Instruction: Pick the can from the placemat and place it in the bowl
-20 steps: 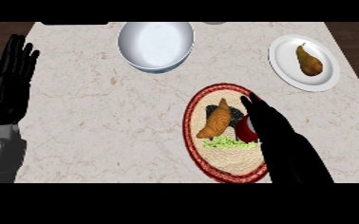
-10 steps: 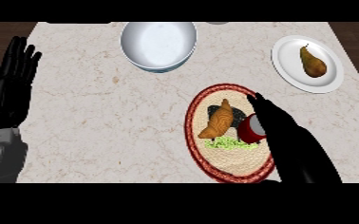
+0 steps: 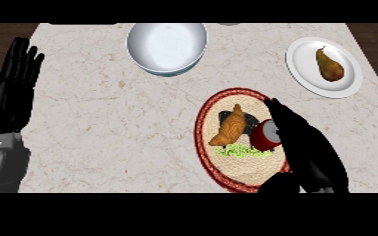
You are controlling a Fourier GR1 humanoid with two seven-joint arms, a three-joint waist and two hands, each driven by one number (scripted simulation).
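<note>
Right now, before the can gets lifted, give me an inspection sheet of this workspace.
Surface: pale marbled counter.
Job's things: red can on the round placemat; white bowl holds nothing.
Clutter: croissant and greens on the placemat; pear on a plate.
Hands: right hand closing around the can; left hand open, resting at the left edge.
Cables: nothing seen.
Surroundings: dark brown area past the counter's far corners.
</note>
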